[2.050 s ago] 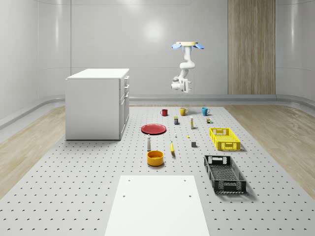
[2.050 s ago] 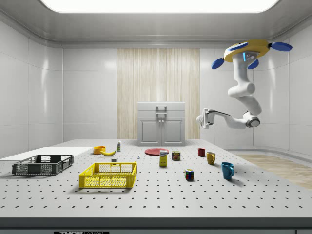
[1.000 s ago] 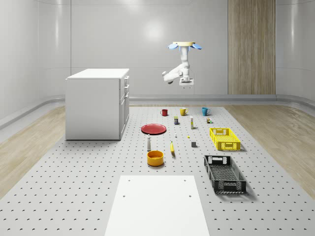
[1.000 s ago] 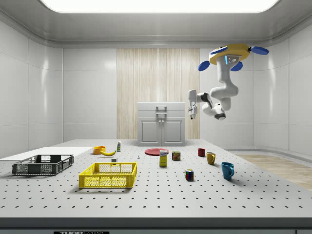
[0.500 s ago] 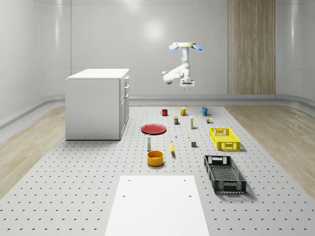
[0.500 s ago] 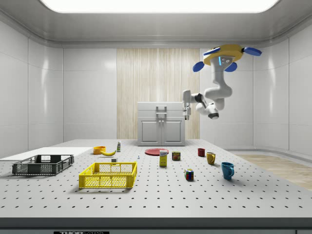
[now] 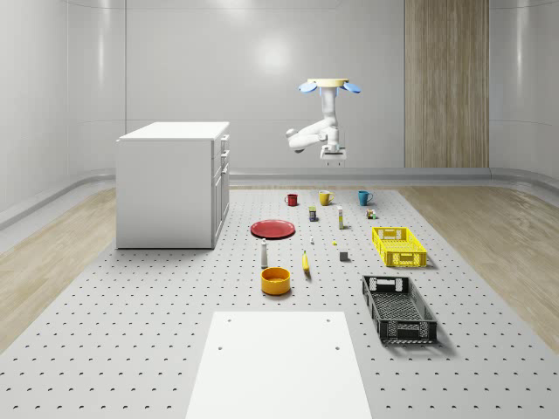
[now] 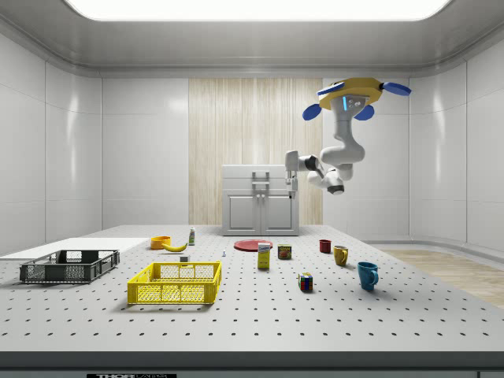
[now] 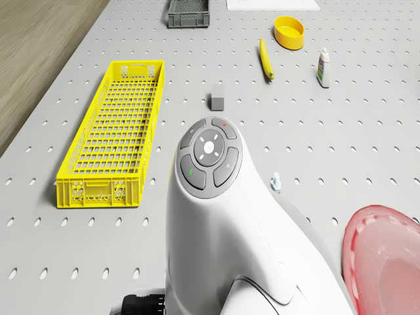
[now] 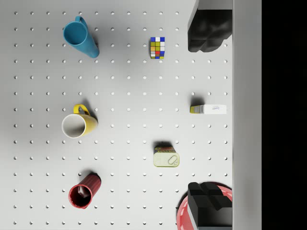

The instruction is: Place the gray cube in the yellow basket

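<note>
The gray cube [image 7: 344, 256] [image 9: 217, 100] sits on the perforated table, a short way from the long side of the yellow basket [image 7: 406, 259] [image 8: 173, 293] [image 9: 98, 191]. The drone [image 7: 328, 85] [image 8: 350, 87] hovers high over the far part of the table, above the mugs and cans. Its arm is folded and the gripper [image 7: 333, 157] [image 8: 290, 185] [image 10: 209, 120] points straight down, open and holding nothing, well short of the cube. Both black fingertips [image 10: 208, 33] stand wide apart in the wrist view.
Under the gripper lie a blue mug [image 10: 81, 38], a colour cube [image 10: 157, 48], a yellow mug [image 10: 76, 124], a red mug [image 10: 84, 194], a can [image 10: 166, 157] and a small box [image 10: 207, 109]. A white cabinet [image 7: 170, 183], red plate [image 7: 272, 229], banana [image 7: 306, 262], orange bowl [image 7: 275, 279] and black basket [image 7: 398, 307] also stand here.
The drone has drifted toward the side view's left, over the table's far end. The arm has folded up and the gripper has turned from sideways to pointing down.
</note>
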Robot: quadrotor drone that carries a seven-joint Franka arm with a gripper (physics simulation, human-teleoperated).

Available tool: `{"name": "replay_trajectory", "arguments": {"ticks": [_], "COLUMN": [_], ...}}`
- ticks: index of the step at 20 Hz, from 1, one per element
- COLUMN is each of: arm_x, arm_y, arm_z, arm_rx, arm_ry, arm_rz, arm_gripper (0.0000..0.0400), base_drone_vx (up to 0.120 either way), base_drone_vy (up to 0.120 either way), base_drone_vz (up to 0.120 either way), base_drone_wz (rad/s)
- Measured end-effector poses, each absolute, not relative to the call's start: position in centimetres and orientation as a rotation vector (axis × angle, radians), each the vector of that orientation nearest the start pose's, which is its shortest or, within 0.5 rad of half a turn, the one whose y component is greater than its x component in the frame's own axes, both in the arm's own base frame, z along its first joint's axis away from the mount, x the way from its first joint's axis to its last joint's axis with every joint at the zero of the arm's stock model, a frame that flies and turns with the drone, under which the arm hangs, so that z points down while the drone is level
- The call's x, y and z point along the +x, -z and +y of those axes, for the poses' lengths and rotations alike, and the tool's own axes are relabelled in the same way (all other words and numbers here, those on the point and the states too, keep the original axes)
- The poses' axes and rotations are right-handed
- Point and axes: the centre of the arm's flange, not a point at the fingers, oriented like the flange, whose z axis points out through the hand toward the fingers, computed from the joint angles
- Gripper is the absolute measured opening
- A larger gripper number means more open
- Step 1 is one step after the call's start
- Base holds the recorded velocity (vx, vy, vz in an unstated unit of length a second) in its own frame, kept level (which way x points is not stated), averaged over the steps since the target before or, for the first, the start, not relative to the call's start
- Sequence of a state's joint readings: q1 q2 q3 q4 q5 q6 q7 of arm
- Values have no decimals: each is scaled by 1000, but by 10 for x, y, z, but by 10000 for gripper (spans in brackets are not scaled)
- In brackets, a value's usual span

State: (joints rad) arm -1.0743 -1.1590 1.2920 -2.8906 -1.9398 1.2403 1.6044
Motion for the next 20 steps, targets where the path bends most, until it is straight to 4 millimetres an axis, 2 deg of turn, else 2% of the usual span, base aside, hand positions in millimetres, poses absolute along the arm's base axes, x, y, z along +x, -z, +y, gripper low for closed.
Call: {"name": "replay_trajectory", "arguments": {"ticks": [2, 13, 20], "arm_x": [307, 307, 307], "arm_y": [-491, -491, -491], "arm_z": [0, 0, 0], "arm_rx": [1, 1, 1], "arm_ry": [-784, -785, -785], "arm_rz": [-2, -2, -2], "arm_gripper": [400, 400, 400], "base_drone_vx": [120, 120, 120], "base_drone_vy": [0, 0, 0], "base_drone_vz": [-40, -116, 0], "base_drone_wz": [0, 0, 0]}}
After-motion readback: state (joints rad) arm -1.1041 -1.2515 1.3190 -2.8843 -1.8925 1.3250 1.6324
